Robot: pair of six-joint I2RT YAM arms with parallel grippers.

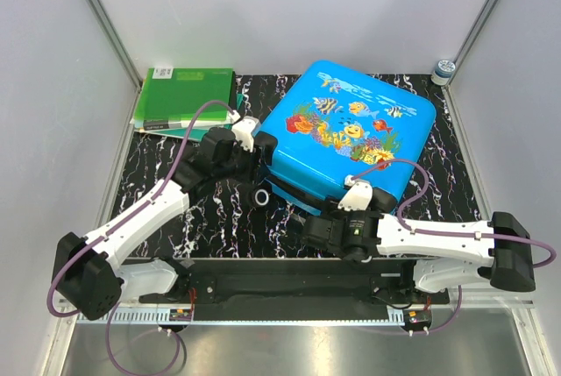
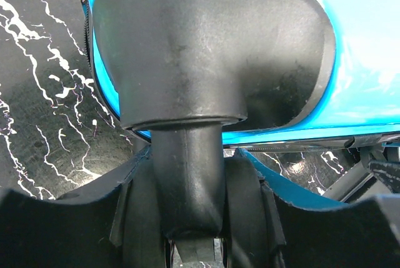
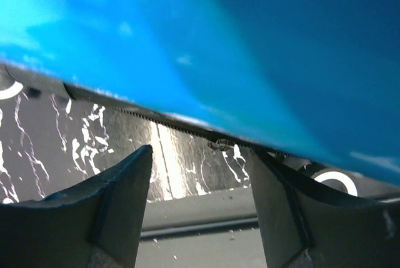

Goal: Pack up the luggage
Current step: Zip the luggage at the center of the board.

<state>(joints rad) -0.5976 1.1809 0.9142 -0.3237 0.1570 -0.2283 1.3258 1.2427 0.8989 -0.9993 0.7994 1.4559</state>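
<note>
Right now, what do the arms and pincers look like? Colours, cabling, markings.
The left arm and right arm have white link shells with bulky black joint housings. A mauve cable loops along each, and a small white block sits at each wrist. The left pincer and right pincer have matt black tapered fingers. No markings legible.

Bright, even light; soft glare on the luggage, blurred close in the 2 wrist views.

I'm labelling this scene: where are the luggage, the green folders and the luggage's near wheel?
luggage (image 1: 351, 126), top external view, on its printed blue lid.
green folders (image 1: 186, 95), top external view, on the top cover.
wheel (image 1: 261, 195), top external view, on its side face.
</note>
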